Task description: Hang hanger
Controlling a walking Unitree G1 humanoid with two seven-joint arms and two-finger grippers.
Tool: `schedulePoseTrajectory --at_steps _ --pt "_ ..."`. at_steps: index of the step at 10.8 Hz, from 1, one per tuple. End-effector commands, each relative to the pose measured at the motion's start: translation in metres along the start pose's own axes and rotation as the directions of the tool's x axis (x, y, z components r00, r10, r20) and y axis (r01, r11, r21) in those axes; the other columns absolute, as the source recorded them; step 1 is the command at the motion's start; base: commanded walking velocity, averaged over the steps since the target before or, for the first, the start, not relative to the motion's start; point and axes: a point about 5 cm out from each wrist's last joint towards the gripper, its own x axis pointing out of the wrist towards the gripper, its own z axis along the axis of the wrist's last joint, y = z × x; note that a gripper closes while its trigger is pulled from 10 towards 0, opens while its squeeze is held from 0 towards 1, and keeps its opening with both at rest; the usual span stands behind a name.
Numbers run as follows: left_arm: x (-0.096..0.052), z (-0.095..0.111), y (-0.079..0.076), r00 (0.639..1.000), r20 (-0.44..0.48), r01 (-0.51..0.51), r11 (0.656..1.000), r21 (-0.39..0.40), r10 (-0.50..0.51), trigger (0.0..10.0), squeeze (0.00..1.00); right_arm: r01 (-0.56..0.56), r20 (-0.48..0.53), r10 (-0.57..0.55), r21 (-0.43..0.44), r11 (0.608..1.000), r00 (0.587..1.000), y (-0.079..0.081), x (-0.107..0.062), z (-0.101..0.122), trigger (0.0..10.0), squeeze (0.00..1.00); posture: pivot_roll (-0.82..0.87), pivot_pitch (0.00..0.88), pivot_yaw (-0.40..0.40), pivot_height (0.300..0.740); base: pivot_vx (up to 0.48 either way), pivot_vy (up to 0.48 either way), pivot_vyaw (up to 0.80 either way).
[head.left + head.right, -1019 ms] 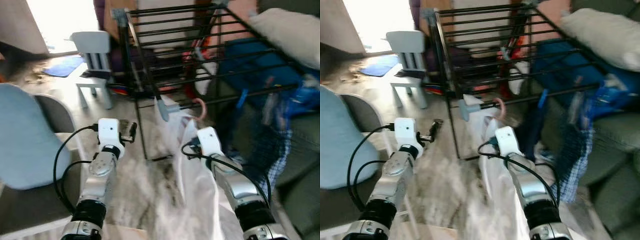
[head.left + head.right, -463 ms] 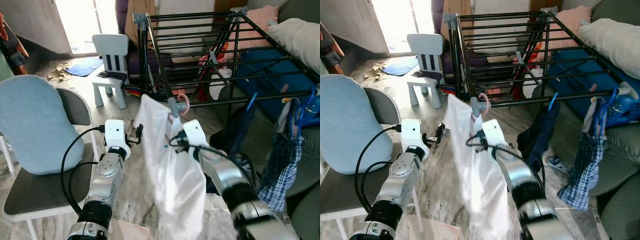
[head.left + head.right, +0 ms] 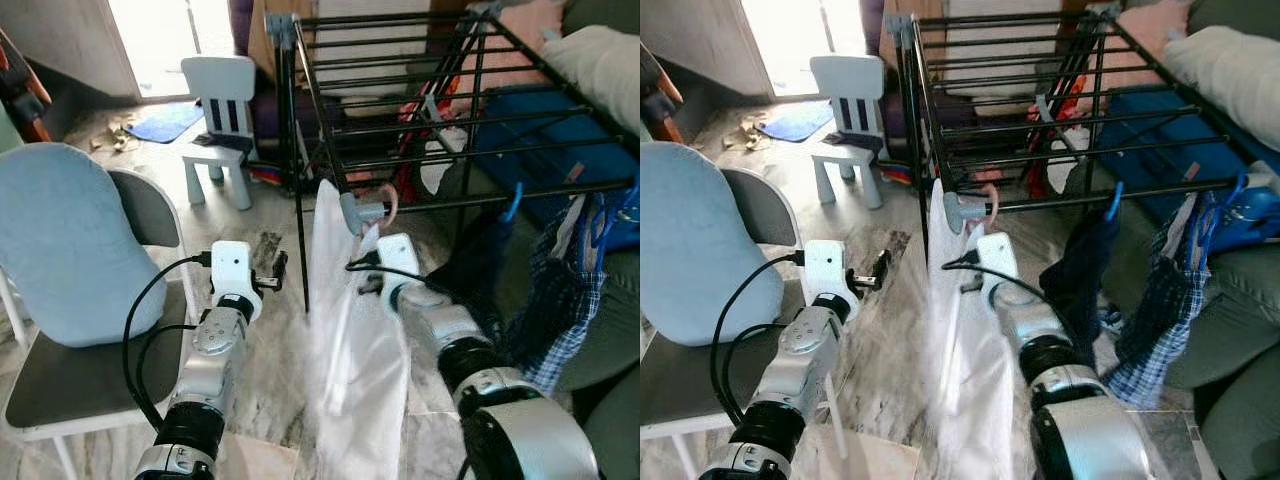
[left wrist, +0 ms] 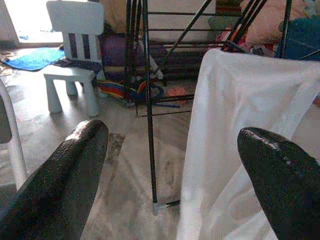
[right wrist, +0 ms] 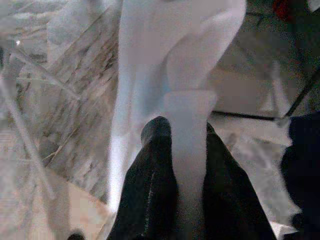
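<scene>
My right gripper (image 3: 366,246) is shut on the cloth of a white garment (image 3: 350,340) that hangs on a hanger. The hanger's pink hook (image 3: 388,205) is up at the front rail of the black drying rack (image 3: 400,100), just beside the rack's grey corner joint (image 3: 352,212). I cannot tell whether the hook rests on the rail. In the right wrist view both black fingers (image 5: 155,165) clamp the white cloth. My left gripper (image 4: 170,145) is open and holds nothing, left of the garment and low in front of the rack's leg.
A chair with a blue cushion (image 3: 60,240) stands at my left. A small white child's chair (image 3: 222,100) sits behind it by a blue rug (image 3: 165,122). Dark and checked clothes (image 3: 570,270) hang from the rack's right side, next to a sofa with a pillow (image 3: 600,60).
The camera has swung and settled. My right gripper has kept its hold and carried the hook a little right along the front rail; the garment now hangs narrower. The left arm stays put.
</scene>
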Motion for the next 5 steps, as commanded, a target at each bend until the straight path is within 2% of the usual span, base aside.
schedulePoseTrajectory --at_steps 1,3,5 --pt "0.002 0.004 -0.001 1.000 0.004 0.007 1.000 -0.004 -0.007 10.0 0.00 -0.016 0.043 0.016 -0.007 1.000 0.999 0.004 0.000 0.015 10.0 0.00 -0.18 0.000 0.008 0.740 0.000 0.000 0.00" --pt "0.002 0.003 -0.002 1.000 -0.001 0.014 1.000 -0.007 -0.014 10.0 0.00 -0.045 0.024 0.046 -0.021 0.999 0.999 0.017 0.003 0.008 10.0 0.00 -0.18 0.000 0.006 0.740 0.000 0.000 0.00" --pt "0.002 0.003 -0.002 1.000 -0.006 0.014 1.000 -0.008 -0.014 10.0 0.00 -0.047 0.018 0.048 -0.012 0.999 0.999 0.019 0.004 0.005 10.0 0.00 -0.18 0.000 0.006 0.740 0.000 0.000 0.00"
